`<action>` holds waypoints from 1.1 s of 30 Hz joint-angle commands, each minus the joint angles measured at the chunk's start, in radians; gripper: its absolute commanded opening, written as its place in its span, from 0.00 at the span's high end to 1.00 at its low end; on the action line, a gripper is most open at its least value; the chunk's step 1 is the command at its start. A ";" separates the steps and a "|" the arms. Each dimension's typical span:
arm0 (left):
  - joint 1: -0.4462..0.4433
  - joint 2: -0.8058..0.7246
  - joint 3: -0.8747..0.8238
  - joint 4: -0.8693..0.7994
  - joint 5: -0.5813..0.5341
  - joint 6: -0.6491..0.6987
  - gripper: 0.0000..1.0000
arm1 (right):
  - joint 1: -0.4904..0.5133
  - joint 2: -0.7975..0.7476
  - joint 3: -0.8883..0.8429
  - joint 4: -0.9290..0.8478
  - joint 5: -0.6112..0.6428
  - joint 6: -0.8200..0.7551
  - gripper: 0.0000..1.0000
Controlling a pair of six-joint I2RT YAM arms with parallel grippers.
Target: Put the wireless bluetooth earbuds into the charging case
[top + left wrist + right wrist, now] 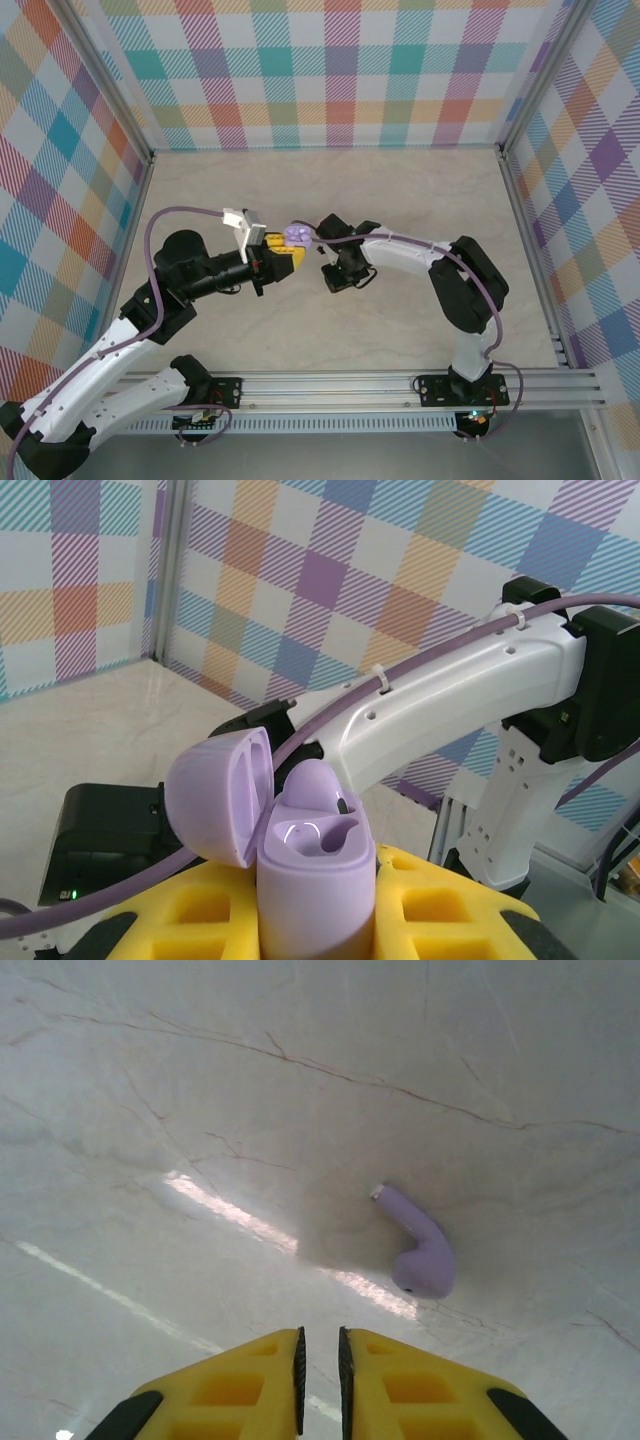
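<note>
Left wrist view, item one: your left gripper (318,912) clamps the purple charging case (315,865) upright between its yellow fingers (450,905). The lid (215,795) is swung open to the left, and one purple bud (312,780) sits in a well.

Item two, right wrist view: your right gripper (320,1370), jaws drawn to a thin slit and empty, hangs above the marble table (150,1110). A loose purple earbud (420,1250) lies there, just ahead and right of the fingertips.
</note>
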 commanded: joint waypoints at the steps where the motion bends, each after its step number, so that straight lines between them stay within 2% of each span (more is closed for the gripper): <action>1: -0.018 -0.002 0.034 0.027 0.008 0.004 1.00 | -0.004 0.031 -0.005 -0.017 0.040 0.030 0.82; 8: -0.019 -0.001 0.032 0.023 0.006 0.006 1.00 | -0.003 0.084 0.019 -0.023 0.097 0.060 0.84; 15: -0.019 0.001 0.031 0.020 0.002 0.010 1.00 | -0.004 0.118 0.069 -0.075 0.245 0.106 0.84; 23: -0.020 0.000 0.029 0.018 0.002 0.011 1.00 | -0.004 0.151 0.126 -0.110 0.343 0.118 0.84; 30: -0.018 0.001 0.029 0.016 0.000 0.012 1.00 | -0.005 0.084 0.108 -0.101 0.315 0.101 0.82; 33: -0.020 0.000 0.029 0.017 0.001 0.012 1.00 | -0.010 0.021 0.072 -0.067 0.246 0.106 0.78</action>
